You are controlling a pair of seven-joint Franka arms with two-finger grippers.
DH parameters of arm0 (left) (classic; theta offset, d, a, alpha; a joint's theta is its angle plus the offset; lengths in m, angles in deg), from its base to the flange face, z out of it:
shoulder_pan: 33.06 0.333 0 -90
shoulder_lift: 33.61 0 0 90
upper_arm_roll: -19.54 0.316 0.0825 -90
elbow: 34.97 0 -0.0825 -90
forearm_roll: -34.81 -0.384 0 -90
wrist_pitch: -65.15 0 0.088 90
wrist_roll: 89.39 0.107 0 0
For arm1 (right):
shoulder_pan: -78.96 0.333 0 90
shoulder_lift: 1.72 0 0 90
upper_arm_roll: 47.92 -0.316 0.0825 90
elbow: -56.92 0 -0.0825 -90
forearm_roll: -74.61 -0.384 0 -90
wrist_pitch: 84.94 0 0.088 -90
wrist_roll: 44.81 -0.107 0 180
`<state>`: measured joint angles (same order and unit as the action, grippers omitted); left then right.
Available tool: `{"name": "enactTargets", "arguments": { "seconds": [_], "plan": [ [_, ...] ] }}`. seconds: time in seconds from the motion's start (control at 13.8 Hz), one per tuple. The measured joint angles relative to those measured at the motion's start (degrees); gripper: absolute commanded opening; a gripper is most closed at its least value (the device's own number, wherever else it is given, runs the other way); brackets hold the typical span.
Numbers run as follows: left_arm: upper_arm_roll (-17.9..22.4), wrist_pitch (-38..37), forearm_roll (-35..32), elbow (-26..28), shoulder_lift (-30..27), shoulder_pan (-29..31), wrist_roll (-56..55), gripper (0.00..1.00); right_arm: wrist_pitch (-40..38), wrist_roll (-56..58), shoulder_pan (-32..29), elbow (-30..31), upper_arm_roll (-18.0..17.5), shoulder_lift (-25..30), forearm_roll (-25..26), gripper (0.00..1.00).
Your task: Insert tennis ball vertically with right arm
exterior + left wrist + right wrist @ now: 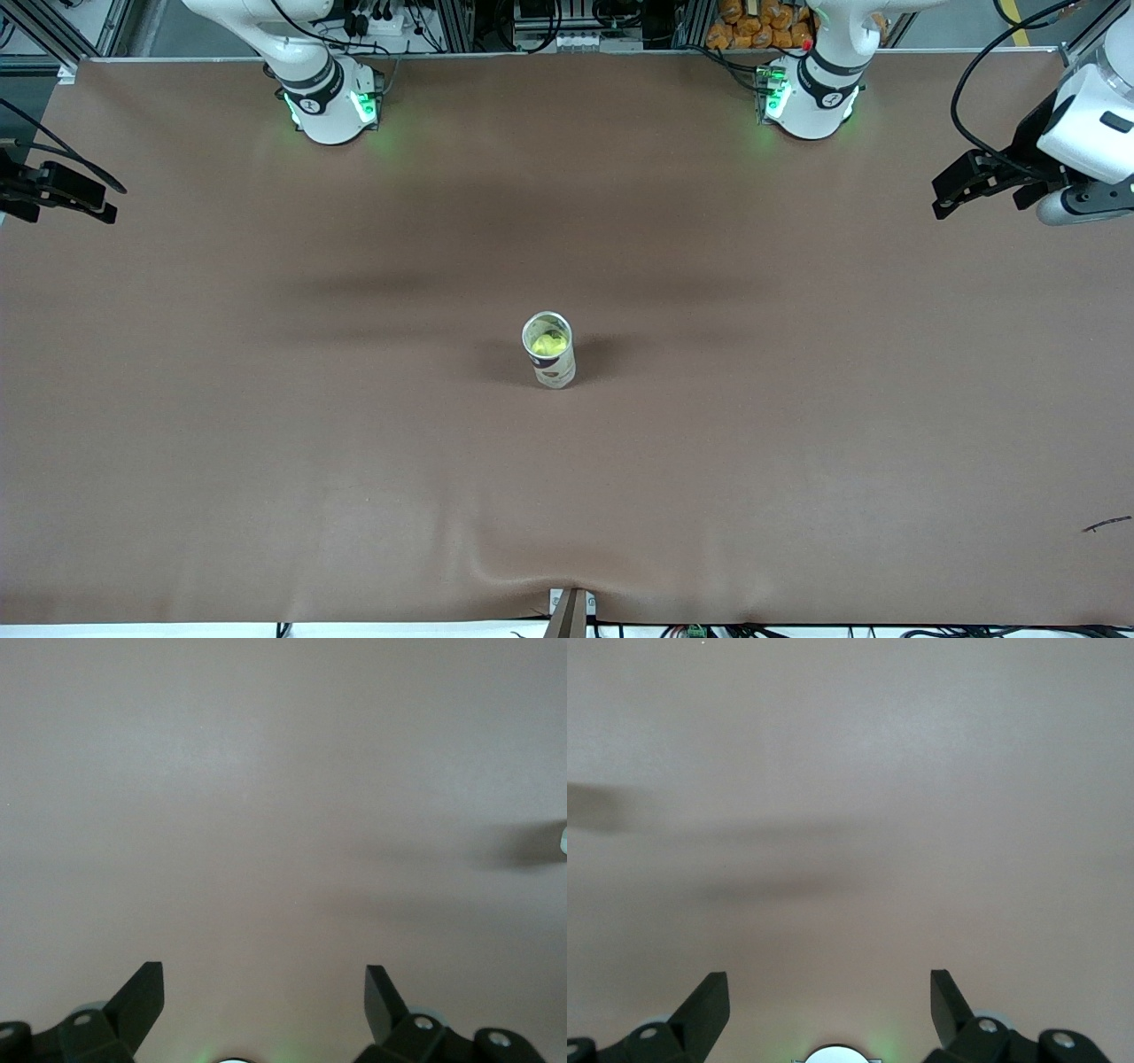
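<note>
Tennis ball [548,343]: yellow-green, sitting inside the upright can [551,353] mid-desk, visible through its open top. Brown desk [266,399] cover. Right gripper [829,997] over the desk's right-arm edge, fingers spread wide, empty. Left gripper [264,997] over the left-arm edge, likewise wide, empty.

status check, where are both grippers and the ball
Both grippers open, empty: left gripper, right gripper, each at its own table end. Tennis ball already inside upright can, mid-table. Nothing in the way.

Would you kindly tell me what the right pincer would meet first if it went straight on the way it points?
Probably only the brown table covering; the right pincer, open, has nothing else ahead in its wrist view.
</note>
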<state>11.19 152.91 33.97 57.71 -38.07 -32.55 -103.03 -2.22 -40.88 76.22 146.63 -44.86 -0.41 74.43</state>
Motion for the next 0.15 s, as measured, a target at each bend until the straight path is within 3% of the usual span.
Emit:
{"name": "enactTargets", "arguments": {
  "seconds": [0.15],
  "plan": [
    [0.03, -0.14, 0.01, 0.0, 0.0, -0.13, 0.0, 1.0, 0.15, 0.0, 0.0, 0.0, 0.0, 0.0, 0.0, 1.0]
  ]
}}
